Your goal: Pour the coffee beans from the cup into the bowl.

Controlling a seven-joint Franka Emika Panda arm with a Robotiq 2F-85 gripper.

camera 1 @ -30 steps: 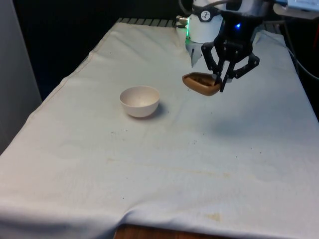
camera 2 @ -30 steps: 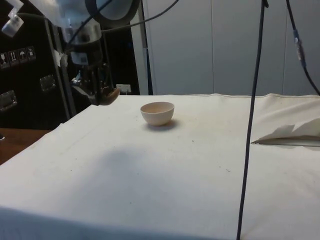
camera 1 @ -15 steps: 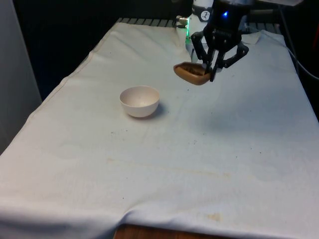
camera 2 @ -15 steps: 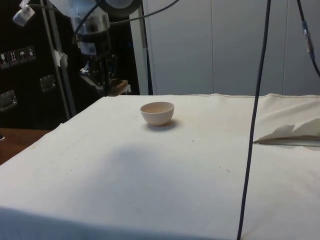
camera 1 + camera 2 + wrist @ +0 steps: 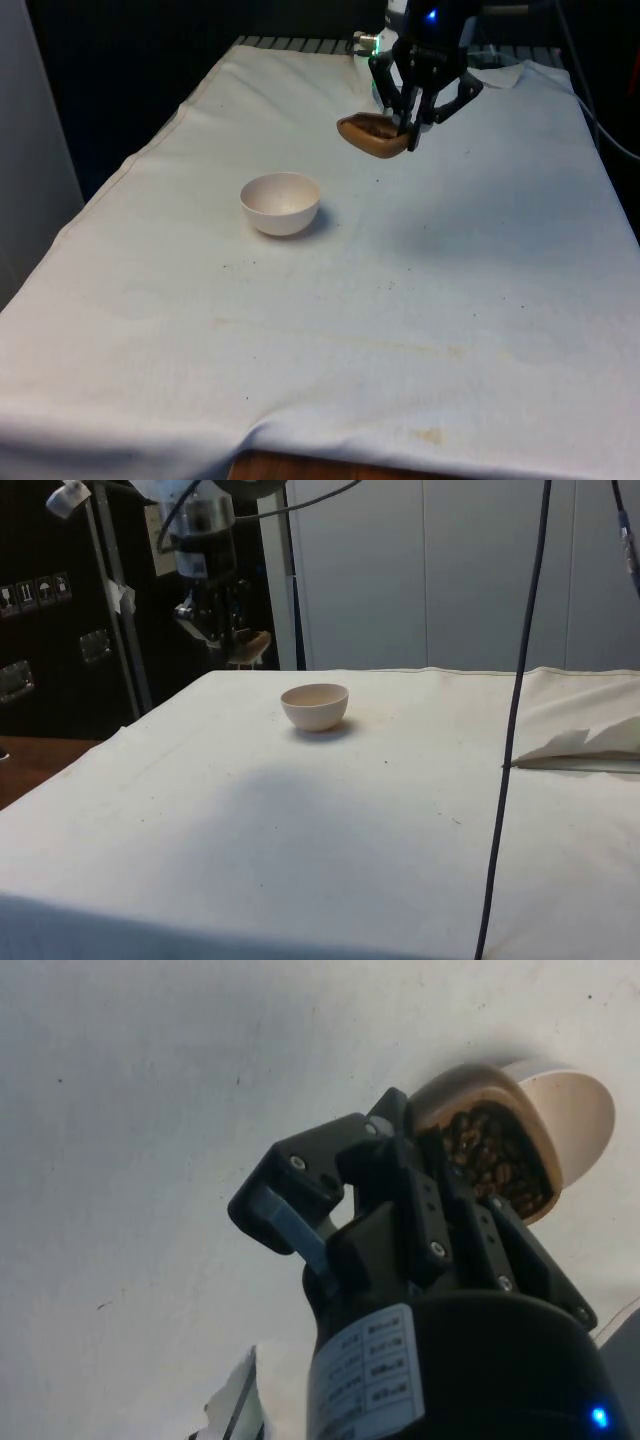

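Note:
My gripper is shut on the rim of a brown cup and holds it in the air, to the front view's right of and beyond the white bowl. In the side view the cup hangs above the table's far corner, left of the bowl. The wrist view shows the cup tilted, filled with dark coffee beans, and the bowl just past it. The bowl looks empty in the front and side views.
A white cloth covers the whole table. A dark cable hangs down across the side view, and a folded flap of cloth lies at that view's right. Small dark specks dot the cloth near the bowl.
The gripper has lifted the cup higher and carried it towards the front view's left, closer to the bowl. The bowl has not moved.

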